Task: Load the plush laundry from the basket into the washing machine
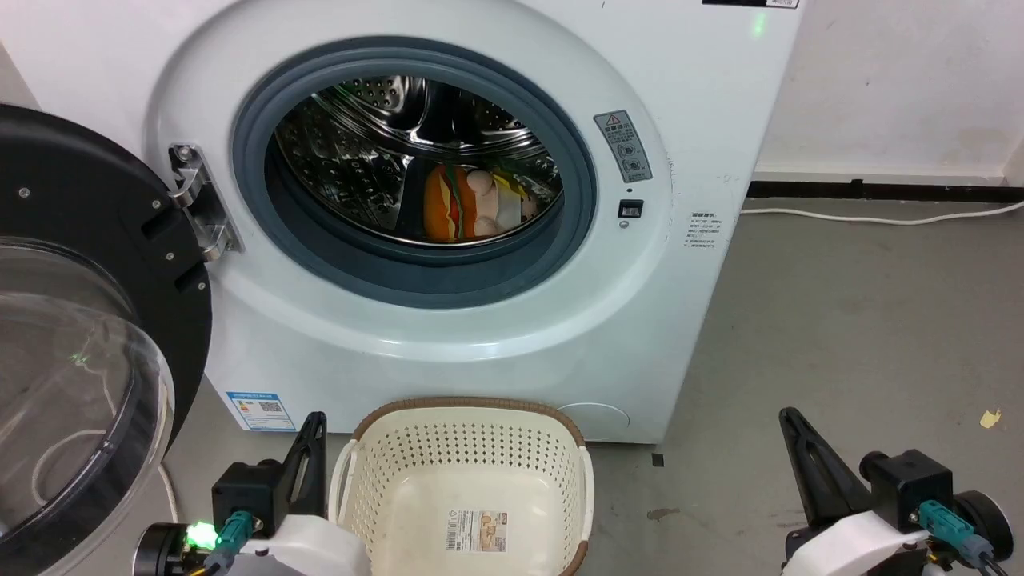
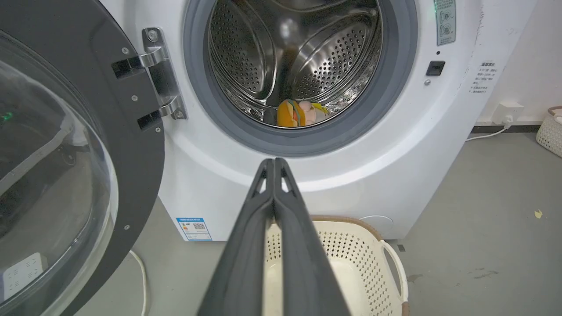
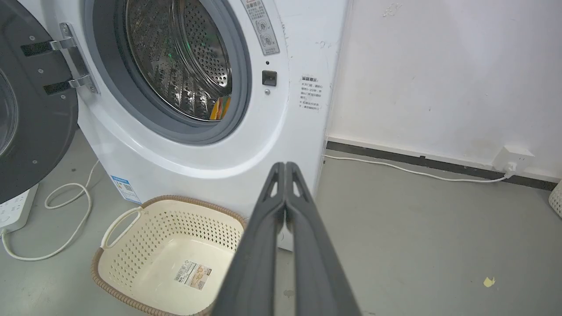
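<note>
I have the washer [image 1: 480, 344] port [image 1: 414, 172] wide open ahead, a round way straight into the drum [image 1: 360, 160]. Its door [image 1: 80, 320] hangs swung out on my left and crowds that side. The basket [image 1: 468, 448] stands on the floor [image 1: 840, 320] just before the washer, under the port. Right of it, open floor runs to a cable [image 1: 880, 219] by the wall [image 1: 896, 80].

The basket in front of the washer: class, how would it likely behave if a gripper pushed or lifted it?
The basket looks like thin perforated plastic with nothing in it but a sticker, so probably light. On the smooth floor a push would likely slide it rather than tip it. Its walls may flex.
</note>
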`<state>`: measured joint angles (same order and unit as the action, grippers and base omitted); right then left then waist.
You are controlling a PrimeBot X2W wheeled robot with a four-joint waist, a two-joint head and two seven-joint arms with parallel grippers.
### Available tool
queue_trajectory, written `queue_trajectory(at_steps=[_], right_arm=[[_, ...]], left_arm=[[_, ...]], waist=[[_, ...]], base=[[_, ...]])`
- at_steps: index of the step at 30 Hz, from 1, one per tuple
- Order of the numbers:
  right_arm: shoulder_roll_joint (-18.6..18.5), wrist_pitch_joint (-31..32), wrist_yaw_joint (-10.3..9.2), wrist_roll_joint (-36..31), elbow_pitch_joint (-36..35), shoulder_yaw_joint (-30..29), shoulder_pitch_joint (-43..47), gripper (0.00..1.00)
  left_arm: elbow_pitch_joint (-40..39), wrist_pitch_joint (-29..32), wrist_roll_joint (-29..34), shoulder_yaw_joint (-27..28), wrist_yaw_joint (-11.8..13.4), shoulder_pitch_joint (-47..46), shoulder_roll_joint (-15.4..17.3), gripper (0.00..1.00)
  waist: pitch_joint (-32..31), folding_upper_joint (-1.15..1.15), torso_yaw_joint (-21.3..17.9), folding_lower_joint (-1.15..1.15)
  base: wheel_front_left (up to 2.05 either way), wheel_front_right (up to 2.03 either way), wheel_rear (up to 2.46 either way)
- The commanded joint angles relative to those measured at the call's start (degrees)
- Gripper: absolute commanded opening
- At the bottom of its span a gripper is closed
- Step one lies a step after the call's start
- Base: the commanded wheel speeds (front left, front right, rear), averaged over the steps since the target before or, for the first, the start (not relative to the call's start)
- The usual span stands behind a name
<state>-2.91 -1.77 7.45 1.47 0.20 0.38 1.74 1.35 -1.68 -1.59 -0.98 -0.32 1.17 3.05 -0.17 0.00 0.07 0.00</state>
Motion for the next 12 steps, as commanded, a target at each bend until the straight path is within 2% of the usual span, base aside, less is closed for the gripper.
queue_trajectory(at_steps=[1, 12], right_arm=[[0.0, 0.4, 0.03, -0.4, -0.2, -0.2, -0.9, 0.0], [0.0, 1.7, 0.03, -1.4, -0.2, -0.4, -1.7, 0.0]], left_arm=[[-0.5, 0.3, 0.5, 0.3, 0.2, -0.7, -0.1, 0.0], [-1.3, 1.6, 1.5, 1.0, 0.3, -1.1, -0.2, 0.0]], waist=[[0.0, 0.0, 0.0, 0.0], [0.2, 0.0, -0.1, 0.0]], base=[[0.0, 0.0, 0.0], [0.0, 0.0, 0.0]])
